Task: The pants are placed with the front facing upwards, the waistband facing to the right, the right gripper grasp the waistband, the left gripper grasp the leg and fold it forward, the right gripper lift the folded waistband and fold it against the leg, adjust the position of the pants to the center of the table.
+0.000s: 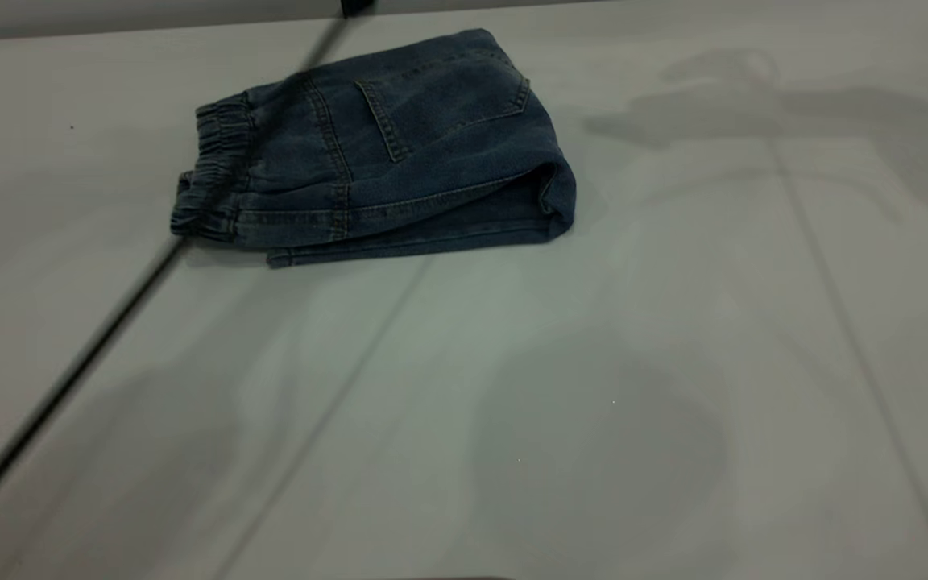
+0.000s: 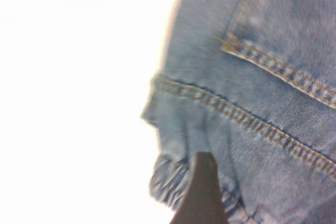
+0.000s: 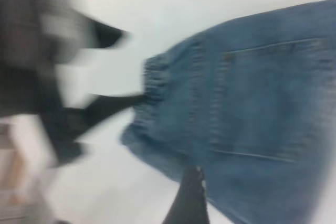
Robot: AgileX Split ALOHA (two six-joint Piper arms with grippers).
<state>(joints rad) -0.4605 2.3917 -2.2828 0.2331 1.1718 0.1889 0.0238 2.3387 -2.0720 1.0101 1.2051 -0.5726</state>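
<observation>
The blue denim pants (image 1: 399, 153) lie folded on the white table (image 1: 593, 387), toward its far left, a back pocket facing up. The ruched waistband (image 1: 218, 165) points to the exterior view's left. No gripper shows in the exterior view. In the right wrist view my left gripper (image 3: 126, 69) stands open at the waistband (image 3: 155, 85), its fingers well above it. The left wrist view shows one black finger (image 2: 202, 192) over the waistband (image 2: 173, 182). My right gripper (image 3: 236, 192) hovers open over the pants (image 3: 262, 108), with only one of its fingers (image 3: 189, 198) in view.
A thin dark line (image 1: 69, 379) runs slantwise across the table from the far edge, in front of the pants, to the near left. Soft arm shadows (image 1: 754, 105) fall on the far right of the tabletop. Bare table spreads in front and to the right.
</observation>
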